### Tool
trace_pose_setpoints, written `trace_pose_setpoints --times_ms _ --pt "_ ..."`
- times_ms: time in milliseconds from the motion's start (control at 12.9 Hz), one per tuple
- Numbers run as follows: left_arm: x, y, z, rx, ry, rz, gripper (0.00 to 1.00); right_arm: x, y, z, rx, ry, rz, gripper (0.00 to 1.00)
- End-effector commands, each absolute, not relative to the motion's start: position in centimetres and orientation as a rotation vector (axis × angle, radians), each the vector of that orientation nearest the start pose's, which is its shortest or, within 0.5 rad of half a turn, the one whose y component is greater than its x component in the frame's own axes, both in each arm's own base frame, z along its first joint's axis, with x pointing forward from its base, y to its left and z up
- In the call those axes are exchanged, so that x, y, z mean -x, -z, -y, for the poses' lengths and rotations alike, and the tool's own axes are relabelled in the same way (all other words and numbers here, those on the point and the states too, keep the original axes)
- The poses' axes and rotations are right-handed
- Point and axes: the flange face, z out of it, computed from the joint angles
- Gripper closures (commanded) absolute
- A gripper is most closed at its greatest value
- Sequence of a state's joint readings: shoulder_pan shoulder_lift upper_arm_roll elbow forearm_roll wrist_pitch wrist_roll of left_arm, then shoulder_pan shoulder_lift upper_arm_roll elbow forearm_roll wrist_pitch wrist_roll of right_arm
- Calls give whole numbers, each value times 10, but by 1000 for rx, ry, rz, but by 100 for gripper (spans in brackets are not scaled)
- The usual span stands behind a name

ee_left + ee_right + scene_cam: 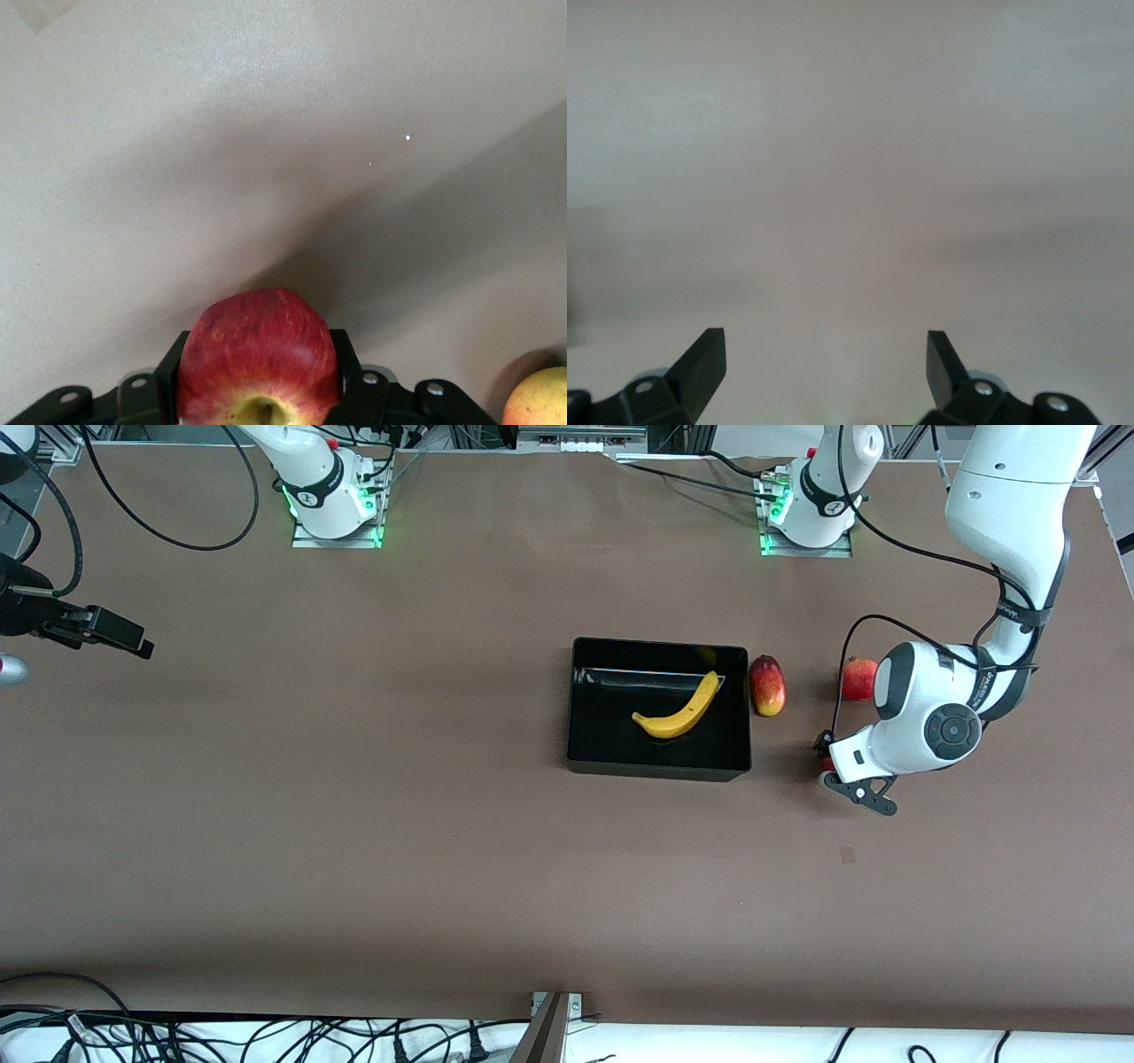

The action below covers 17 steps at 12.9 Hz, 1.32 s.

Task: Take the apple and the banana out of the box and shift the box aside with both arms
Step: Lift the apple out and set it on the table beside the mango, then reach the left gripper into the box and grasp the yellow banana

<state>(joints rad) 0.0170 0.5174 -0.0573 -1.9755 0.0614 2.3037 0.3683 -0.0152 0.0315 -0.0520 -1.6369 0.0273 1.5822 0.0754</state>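
The black box (659, 763) stands mid-table with the yellow banana (680, 710) lying in it. My left gripper (833, 767) is low over the table beside the box, toward the left arm's end. It is shut on the red apple (257, 350), whose yellowish stem end faces the wrist camera. In the front view only a sliver of the apple (827, 763) shows under the hand. My right gripper (133, 642) waits over the right arm's end of the table. It is open and empty in the right wrist view (824, 341).
An oblong red-yellow fruit (767, 685) lies against the box's outer wall, at the left arm's end of the box. A crowned round red fruit (858, 678) sits beside it, partly hidden by the left arm. A yellow-red fruit (537, 400) shows at the left wrist view's edge.
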Motion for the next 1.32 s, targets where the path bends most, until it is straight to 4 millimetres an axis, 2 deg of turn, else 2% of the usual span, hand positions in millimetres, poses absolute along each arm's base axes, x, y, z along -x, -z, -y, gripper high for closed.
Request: trace_pose_setpoints --times_ms 0,78,155,233,310,466,543,621,698,853,931,1086,1241 --pt "-588 -188 22 3058 -292 -736 0 -560 -580 37 3097 -140 -221 0" --pt "-586 -187 21 3059 -299 -732 0 -560 -580 37 3097 -140 -221 0" --pt "-587 -194 23 3057 -290 -735 0 -560 -580 36 3097 -140 -217 0" --pt "-589 -212 22 3056 -264 -727 0 -560 -579 37 3097 -143 -219 0" --pt "-590 -238 28 3049 -277 -736 0 -560 -580 36 3097 -140 -219 0" --pt "-589 -292 63 3013 -288 -816 0 -560 -580 37 3097 -140 -221 0" --pt "-583 -311 84 2999 -287 -864 0 -560 -580 37 3097 -140 -221 0" --pt "-575 -327 118 3020 -273 -905 0 -560 -580 36 3097 -140 -219 0" --pt "-567 -334 146 3056 -262 -928 0 -560 -579 37 3096 -143 -221 0" --pt "-548 -334 203 3018 -270 -1060 0 -560 -580 37 3097 -140 -219 0" --pt "-541 -328 220 3017 -278 -1058 0 -560 -580 37 3097 -140 -219 0" --pt "-524 -296 250 2998 -345 -1057 0 -560 -579 37 3096 -145 -221 0" --pt "-508 -259 267 2984 -294 -1100 0 -560 -580 36 3097 -140 -219 0"
